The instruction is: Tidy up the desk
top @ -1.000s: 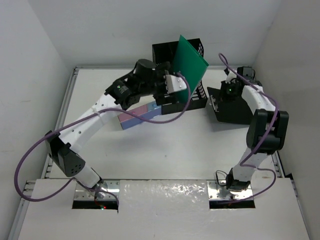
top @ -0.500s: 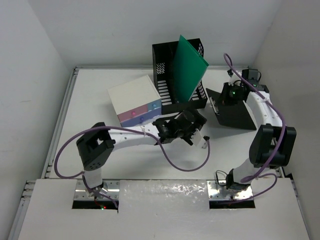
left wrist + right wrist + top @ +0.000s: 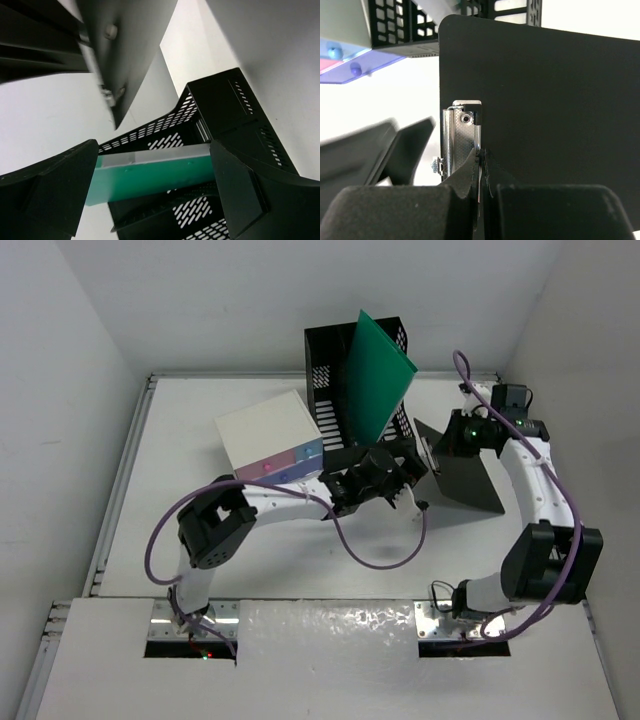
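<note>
Right wrist | right claw (image 3: 480, 167) pinches clipboard (image 3: 545, 100) | left claw (image 3: 153, 165) agape

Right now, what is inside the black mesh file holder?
A green board stands tilted in the file holder, its top sticking out. The walls hide its lower part, and anything else that may be inside.
</note>
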Controlling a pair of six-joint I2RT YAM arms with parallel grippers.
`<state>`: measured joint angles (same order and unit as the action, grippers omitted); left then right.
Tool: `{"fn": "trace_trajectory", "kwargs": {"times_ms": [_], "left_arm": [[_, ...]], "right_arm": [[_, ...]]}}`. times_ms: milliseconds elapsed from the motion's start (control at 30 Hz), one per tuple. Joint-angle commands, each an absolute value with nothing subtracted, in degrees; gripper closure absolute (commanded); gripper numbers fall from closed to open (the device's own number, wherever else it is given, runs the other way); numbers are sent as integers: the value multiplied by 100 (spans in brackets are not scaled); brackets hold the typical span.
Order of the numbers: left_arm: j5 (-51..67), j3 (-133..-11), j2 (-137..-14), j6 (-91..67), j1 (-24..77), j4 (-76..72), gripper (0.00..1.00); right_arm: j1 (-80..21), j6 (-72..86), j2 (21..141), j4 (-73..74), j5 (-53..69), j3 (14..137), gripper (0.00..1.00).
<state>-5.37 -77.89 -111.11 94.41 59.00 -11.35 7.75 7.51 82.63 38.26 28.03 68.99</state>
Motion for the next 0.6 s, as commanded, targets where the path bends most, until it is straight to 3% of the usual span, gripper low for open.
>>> {"fn": "trace_trajectory", "kwargs": {"times_ms": [0,567], "left_arm": [[-185,-8296,-11311,9396,5687,-1485,8],[694,-9201,-11540,8869,5555,-784,8]], "right_arm": [[791,606,7815,3859,3032,6794,100],[571,492,7269,3982,2865,6381,100]]}}
